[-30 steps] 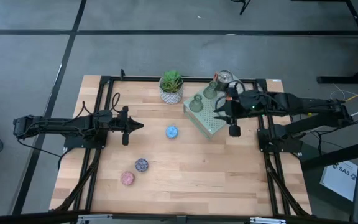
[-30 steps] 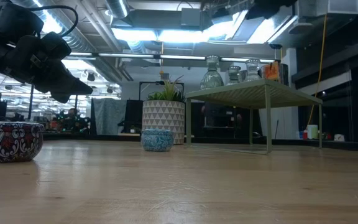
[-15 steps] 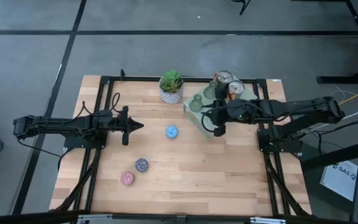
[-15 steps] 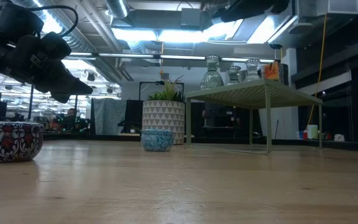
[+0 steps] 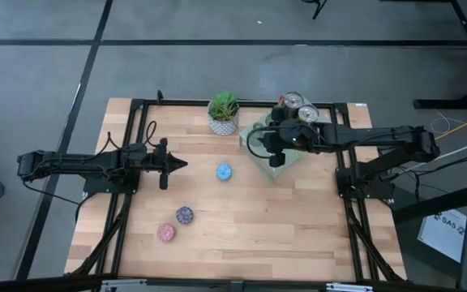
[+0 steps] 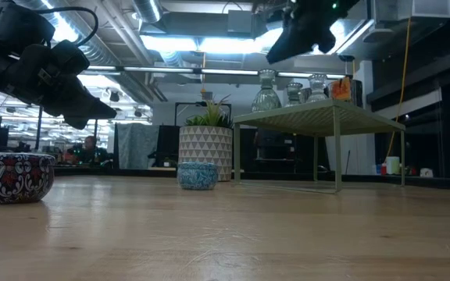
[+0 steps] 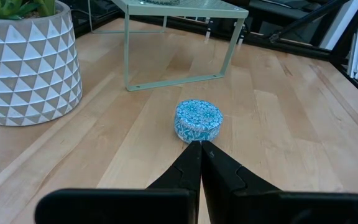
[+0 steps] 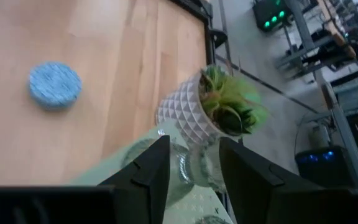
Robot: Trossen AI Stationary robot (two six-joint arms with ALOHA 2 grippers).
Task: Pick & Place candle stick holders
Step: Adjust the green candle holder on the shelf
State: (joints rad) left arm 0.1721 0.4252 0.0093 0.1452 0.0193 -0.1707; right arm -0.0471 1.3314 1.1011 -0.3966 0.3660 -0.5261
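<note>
My right gripper (image 5: 264, 139) (image 8: 194, 169) hovers open above the pale green perforated slab (image 5: 276, 169), pointing at the clear glass holders (image 8: 190, 167) on its far left corner. Two silver-topped drink cans stand at the slab's far edge. A blue holder (image 5: 224, 172) (image 7: 197, 121) rests on the table, just ahead of my shut left gripper (image 5: 178, 165) (image 7: 201, 145). A purple mosaic holder (image 5: 185, 215) (image 6: 10, 178) and a pink holder (image 5: 166, 233) sit on their bases near the front left.
A green plant in a white patterned pot (image 5: 224, 113) stands at the far edge, left of the slab. The slab stands on thin legs (image 6: 337, 152). Black frame rails (image 5: 128, 195) run along both table sides. Bare wood lies at the front centre and right.
My right gripper has travelled from the slab's right side toward the table's left, across the slab, sinking and rolling as it went; it now shows at the top of the low view. The left arm and all holders have kept still.
</note>
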